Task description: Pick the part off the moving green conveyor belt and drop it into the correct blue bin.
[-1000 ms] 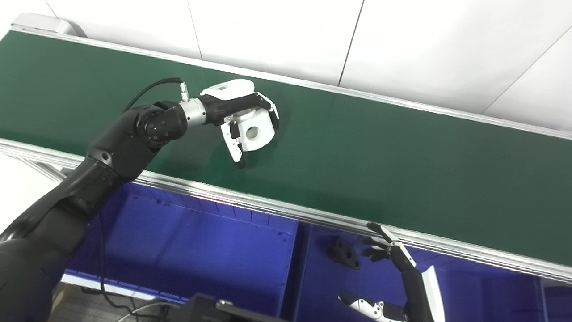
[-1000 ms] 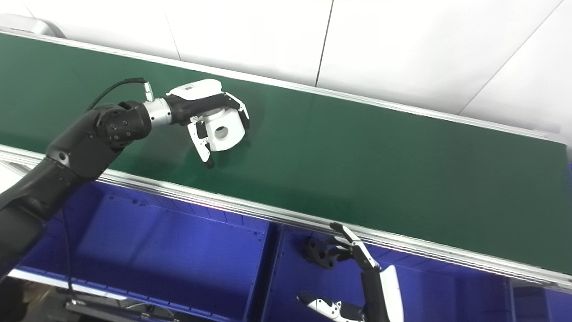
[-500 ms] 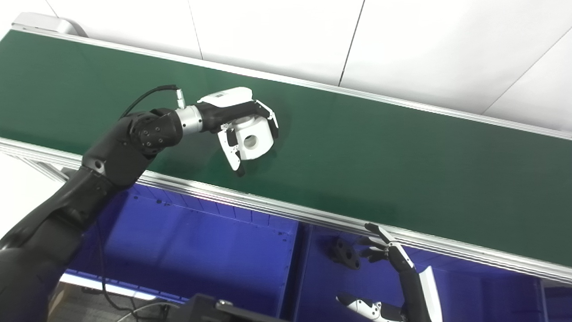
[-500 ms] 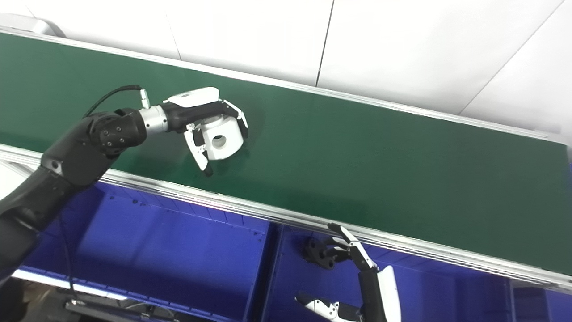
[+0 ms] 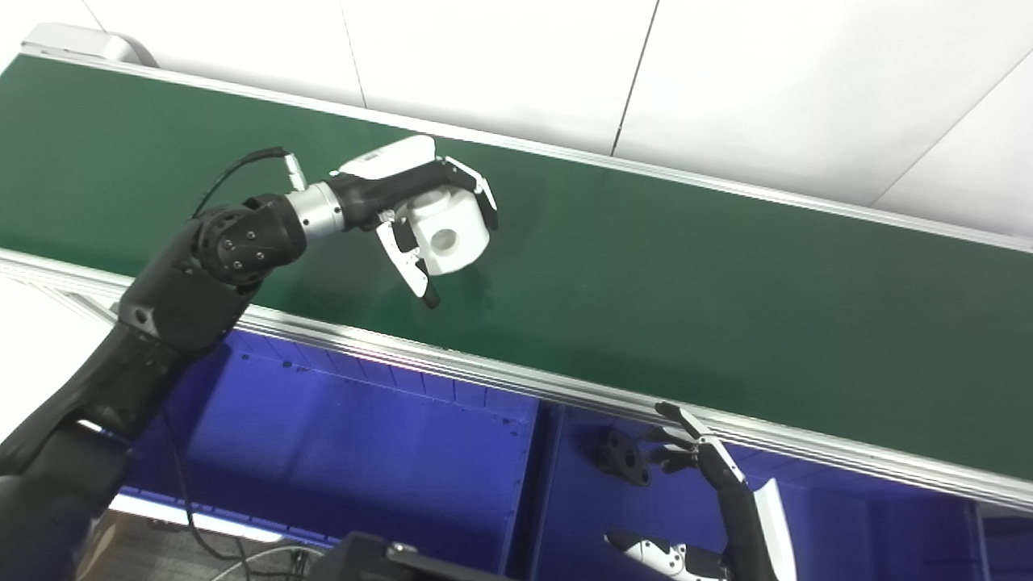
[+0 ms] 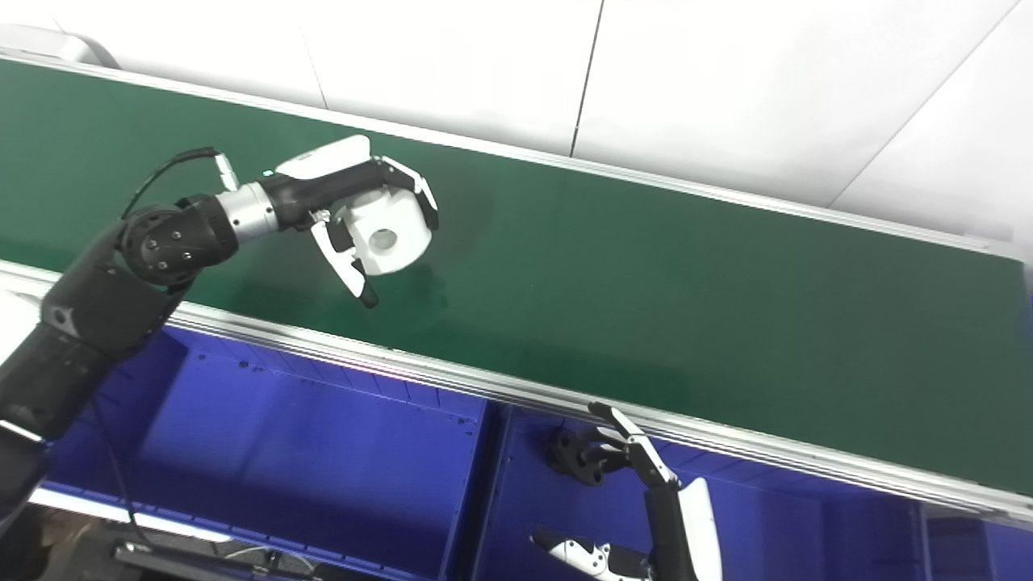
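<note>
A white blocky part (image 5: 446,231) with a round hole in its side is held above the green conveyor belt (image 5: 686,266). My left hand (image 5: 420,211) is shut on it, fingers curled over its top and far side, thumb hanging down at its near left. The part hangs clear of the belt, with a faint shadow under it. My right hand (image 5: 710,492) stands low at the bottom right, over the right blue bin (image 5: 871,524), fingers spread and holding nothing.
Two blue bins sit below the belt's metal front rail (image 5: 500,375): a large left bin (image 5: 355,452) and the right one, parted by a blue wall. A black flanged part (image 5: 623,458) lies in the right bin beside my right hand.
My left hand has lifted the white part off the belt and drawn it a little leftward. The right hand has stayed almost still.
</note>
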You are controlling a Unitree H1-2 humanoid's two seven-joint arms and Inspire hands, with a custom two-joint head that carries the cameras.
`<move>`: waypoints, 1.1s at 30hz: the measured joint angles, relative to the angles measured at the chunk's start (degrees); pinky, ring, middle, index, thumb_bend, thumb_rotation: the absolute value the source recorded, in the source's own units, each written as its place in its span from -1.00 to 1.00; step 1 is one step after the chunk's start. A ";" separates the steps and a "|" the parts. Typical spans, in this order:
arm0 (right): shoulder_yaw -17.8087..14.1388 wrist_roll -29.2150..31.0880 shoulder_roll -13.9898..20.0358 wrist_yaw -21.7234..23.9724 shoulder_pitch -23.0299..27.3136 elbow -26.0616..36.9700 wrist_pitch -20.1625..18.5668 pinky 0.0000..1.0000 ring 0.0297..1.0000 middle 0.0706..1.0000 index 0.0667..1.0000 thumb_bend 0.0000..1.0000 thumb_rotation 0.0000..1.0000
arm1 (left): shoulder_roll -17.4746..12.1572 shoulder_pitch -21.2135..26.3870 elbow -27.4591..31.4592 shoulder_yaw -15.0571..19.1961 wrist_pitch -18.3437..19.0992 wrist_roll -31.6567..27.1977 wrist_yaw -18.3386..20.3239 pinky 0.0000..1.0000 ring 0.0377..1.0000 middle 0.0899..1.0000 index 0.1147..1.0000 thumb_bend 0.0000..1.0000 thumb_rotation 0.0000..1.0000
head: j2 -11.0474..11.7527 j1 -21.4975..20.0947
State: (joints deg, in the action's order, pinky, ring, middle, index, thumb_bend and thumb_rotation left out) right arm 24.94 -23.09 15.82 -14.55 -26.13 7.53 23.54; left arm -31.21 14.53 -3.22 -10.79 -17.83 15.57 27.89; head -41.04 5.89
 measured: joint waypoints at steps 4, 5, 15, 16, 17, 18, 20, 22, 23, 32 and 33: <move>0.01 0.16 0.01 0.03 0.40 -0.07 0.00 0.16 0.21 0.36 0.65 0.44 -0.29 | -0.31 -0.14 2.36 1.42 1.28 -1.37 1.05 -0.37 -0.13 0.12 -0.04 -0.06 -1.00 | 0.09 0.00; 0.06 0.16 0.03 0.03 0.53 -0.23 0.00 0.16 0.21 0.36 0.65 0.44 -0.30 | -0.52 -0.18 2.89 1.68 1.29 -1.80 1.20 -0.37 -0.13 0.11 -0.04 -0.06 -1.00 | 0.17 -0.09; 0.15 0.17 -0.03 0.03 1.03 -0.38 0.00 0.16 0.22 0.37 0.65 0.44 -0.31 | -1.24 -2.42 7.43 4.22 2.67 -5.78 1.41 -0.39 -0.14 0.08 -0.08 -0.06 -1.00 | 0.09 0.00; 0.17 0.20 -0.03 0.02 1.02 -0.38 0.00 0.16 0.22 0.37 0.65 0.44 -0.31 | -1.24 -2.80 8.07 4.67 3.14 -6.18 1.42 -0.40 -0.14 -0.04 -0.08 -0.02 -1.00 | -0.09 0.00; 0.19 0.20 -0.02 0.02 1.00 -0.38 0.00 0.16 0.22 0.37 0.65 0.44 -0.31 | -1.24 -3.29 8.83 5.26 3.28 -6.39 1.39 -0.41 -0.14 -0.07 -0.08 -0.01 -1.00 | -0.09 0.00; 0.17 0.20 -0.02 0.02 0.97 -0.39 0.00 0.16 0.22 0.37 0.65 0.44 -0.31 | -1.24 -3.83 9.70 5.87 3.45 -6.88 1.24 -0.41 -0.14 -0.10 -0.09 0.00 -1.00 | -0.09 0.09; 0.16 0.19 -0.03 0.02 0.93 -0.38 0.00 0.16 0.22 0.37 0.65 0.44 -0.31 | -1.24 -4.89 11.53 6.99 3.94 -7.59 0.96 -0.41 -0.14 -0.11 -0.09 0.01 -1.00 | -0.09 0.26; 0.15 0.18 -0.04 0.03 0.91 -0.38 0.00 0.16 0.22 0.37 0.66 0.44 -0.30 | -1.24 -6.30 13.12 8.07 4.68 -8.90 0.62 -0.39 -0.14 -0.11 -0.10 0.01 -1.00 | -0.17 0.26; 0.16 0.19 -0.02 0.03 0.90 -0.38 0.00 0.16 0.22 0.37 0.66 0.44 -0.30 | -1.23 -7.02 13.60 8.53 5.02 -9.23 0.35 -0.38 -0.14 -0.11 -0.10 0.01 -1.00 | -0.18 0.26; 0.10 0.21 -0.15 0.05 0.51 -0.38 0.00 0.15 0.21 0.37 0.65 0.44 -0.32 | 0.54 -14.63 13.84 10.84 3.90 -13.71 -1.79 -0.33 -0.13 -0.11 -0.08 0.01 -1.00 | -0.79 0.09; 0.10 0.22 -0.17 0.05 0.50 -0.38 0.00 0.15 0.21 0.37 0.65 0.44 -0.33 | 0.83 -15.42 13.72 10.82 3.60 -13.98 -1.90 -0.31 -0.13 -0.11 -0.08 0.01 -1.00 | -0.79 0.09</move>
State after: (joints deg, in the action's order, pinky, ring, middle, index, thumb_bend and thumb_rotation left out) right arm 25.04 -22.87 15.65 -14.51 -25.64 7.16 23.54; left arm -30.38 -0.89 10.50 0.03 -14.23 1.60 25.99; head -41.84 5.98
